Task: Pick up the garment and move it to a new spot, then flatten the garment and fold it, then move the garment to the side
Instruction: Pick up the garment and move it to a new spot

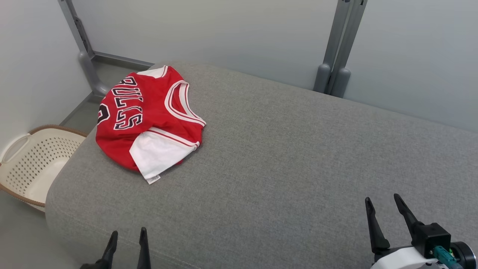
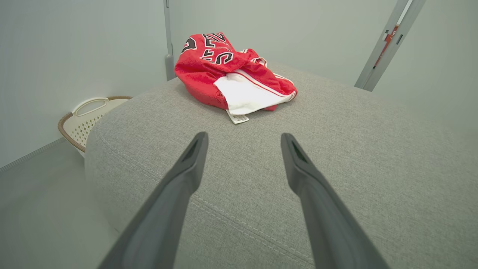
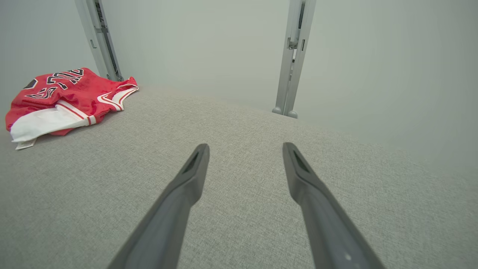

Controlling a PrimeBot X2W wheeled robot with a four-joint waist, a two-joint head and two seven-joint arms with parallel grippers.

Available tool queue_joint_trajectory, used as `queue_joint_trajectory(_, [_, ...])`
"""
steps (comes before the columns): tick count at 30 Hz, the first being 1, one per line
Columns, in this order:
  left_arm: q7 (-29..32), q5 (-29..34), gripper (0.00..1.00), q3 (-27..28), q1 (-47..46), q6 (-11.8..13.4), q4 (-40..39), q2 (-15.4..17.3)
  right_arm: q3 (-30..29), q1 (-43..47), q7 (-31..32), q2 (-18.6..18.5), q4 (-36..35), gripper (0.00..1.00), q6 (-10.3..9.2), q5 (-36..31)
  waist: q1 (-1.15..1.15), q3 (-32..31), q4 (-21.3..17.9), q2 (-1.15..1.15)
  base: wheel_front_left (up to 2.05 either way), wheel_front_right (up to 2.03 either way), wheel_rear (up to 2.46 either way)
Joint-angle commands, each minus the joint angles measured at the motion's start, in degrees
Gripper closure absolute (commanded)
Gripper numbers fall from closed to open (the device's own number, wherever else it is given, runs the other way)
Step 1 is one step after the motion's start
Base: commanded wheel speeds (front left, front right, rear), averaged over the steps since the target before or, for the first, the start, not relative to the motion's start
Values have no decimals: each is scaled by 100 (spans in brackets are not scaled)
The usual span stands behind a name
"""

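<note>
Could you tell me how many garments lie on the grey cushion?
1: a red jersey crumpled at the far left corner of the cushion; none looks hidden.

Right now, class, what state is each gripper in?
Left gripper: open, holding nothing.
Right gripper: open, holding nothing.

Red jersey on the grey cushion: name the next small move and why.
Probably reach the left gripper forward toward the jersey. It lies crumpled at the far left of the grey cushion, untouched; both grippers are open and empty, and the left sits nearer it than the right gripper.
</note>
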Motion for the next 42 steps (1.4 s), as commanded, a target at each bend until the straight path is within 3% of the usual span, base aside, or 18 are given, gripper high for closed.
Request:
queue_joint_trajectory(1, [0, 48, 0, -74, -235, -55, 92, 12, -42, 65, -15, -21, 21, 0, -7, -45, 0, 136, -75, 0, 0, 0, 0])
queue_joint_trajectory(7, [16, 214, 0, -507, -1614, -231, 1063, 21, -89, -394, -15, -42, -199, 0, -7, -443, 0, 1246, -415, 0, 0, 0, 0])
queue_joint_trajectory(14, [551, 240, 0, -946, -3841, -312, 2660, 50, -46, -1093, -14, -434, -327, 0, -7, -526, 0, 2573, -793, 0, 0, 0, 0])
queue_joint_trajectory(20, [709, 174, 0, -939, -4942, -331, 3982, 243, 26, -1350, -15, -517, -308, 0, -8, -443, 0, 2979, -1133, 0, 0, 0, 0])
queue_joint_trajectory(27, [627, 111, 0, -920, -5441, -294, 4979, 425, -32, -1466, -15, -416, -247, 0, -7, -396, 0, 2974, -1327, 0, 0, 0, 0])
queue_joint_trajectory(28, [679, 122, 56, -917, -5470, -225, 5139, 451, -32, -1494, -15, -392, -239, 0, -7, -380, 0, 2950, -1347, 0, 0, 0, 0])
queue_joint_trajectory(29, [708, 116, 88, -916, -5468, -198, 5261, 469, -18, -1512, -15, -377, -231, 0, -7, -377, 0, 2930, -1364, 0, 0, 0, 0])
queue_joint_trajectory(30, [691, 99, 100, -895, -5468, -138, 5387, 511, 0, -1528, -15, -355, -211, 0, -7, -382, 0, 2899, -1384, 0, 0, 0, 0])
queue_joint_trajectory(36, [293, 33, 100, -790, -5664, 37, 5502, 670, 6, -1524, -15, -212, -144, 0, -7, -324, 0, 2656, -1449, 0, 0, 0, 0])
queue_joint_trajectory(42, [86, -26, 100, -926, -5740, -189, 5026, 500, -61, -1221, -14, -70, 24, 0, -7, -219, 0, 2046, -1529, 0, 0, 0, 0])
